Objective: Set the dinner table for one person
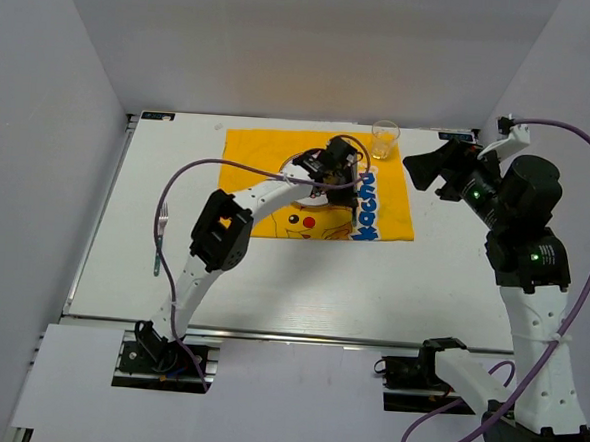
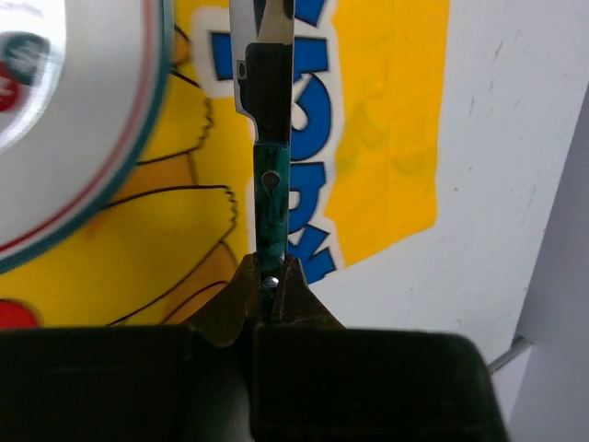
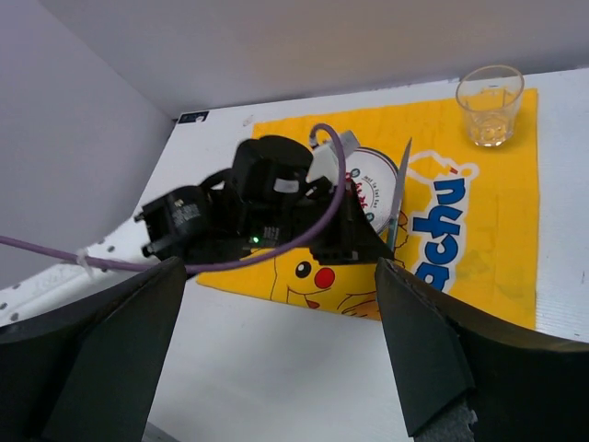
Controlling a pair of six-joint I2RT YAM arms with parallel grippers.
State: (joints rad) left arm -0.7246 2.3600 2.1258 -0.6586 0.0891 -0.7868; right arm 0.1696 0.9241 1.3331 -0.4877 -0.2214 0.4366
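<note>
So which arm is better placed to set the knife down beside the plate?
Left. The left gripper is shut on the knife, over the placemat beside the plate; the right gripper is open and empty.

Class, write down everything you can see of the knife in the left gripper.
The knife has a mottled green handle with two metal rivets and a shiny metal blade. The left gripper is shut on the handle's end, with the blade pointing away from the wrist. It is over the blue lettering of the yellow placemat, beside the plate, not touching it. Whether it rests on the cloth is unclear.
</note>
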